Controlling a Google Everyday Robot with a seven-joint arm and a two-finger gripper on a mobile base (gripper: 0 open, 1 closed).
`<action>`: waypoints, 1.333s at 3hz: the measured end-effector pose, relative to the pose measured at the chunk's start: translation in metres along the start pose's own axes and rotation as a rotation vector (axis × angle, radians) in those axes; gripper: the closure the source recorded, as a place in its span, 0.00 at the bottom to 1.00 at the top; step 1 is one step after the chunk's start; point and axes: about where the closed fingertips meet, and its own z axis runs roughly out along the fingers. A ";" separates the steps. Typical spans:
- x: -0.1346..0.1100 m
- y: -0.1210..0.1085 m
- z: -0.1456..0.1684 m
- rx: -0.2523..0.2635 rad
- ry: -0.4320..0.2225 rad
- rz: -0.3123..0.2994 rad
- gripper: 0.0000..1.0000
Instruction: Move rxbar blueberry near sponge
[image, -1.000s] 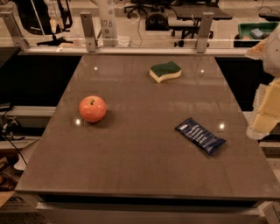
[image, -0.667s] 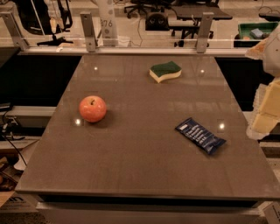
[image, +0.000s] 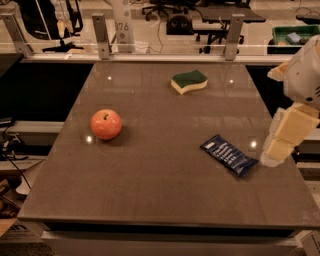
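A brown, faintly glossy table (image: 150, 200) fills the view, with small glints of ceiling light on it. At its right edge hangs the robot's cream-coloured gripper (image: 280, 142), tip pointing down toward the table top; whether it is apart or together I cannot tell. It holds nothing. Just beside its tip, on the side toward the table's middle, lies the rxbar blueberry (image: 230, 155), a flat navy wrapper lying at a slant, one end nearly under the tip. The gripper seems placed there to come down on the bar for a pick-up. The sponge (image: 189, 81), green top up, sits well beyond the gripper toward the far edge, so the bar would need carrying that way. A red apple (image: 106, 124) rests far across the table from the gripper. Behind a rail stand office chairs and desks
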 end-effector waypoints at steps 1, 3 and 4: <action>-0.002 -0.001 0.029 0.001 -0.045 0.039 0.00; 0.002 -0.003 0.083 -0.037 -0.051 0.127 0.00; 0.007 -0.001 0.104 -0.073 -0.021 0.172 0.00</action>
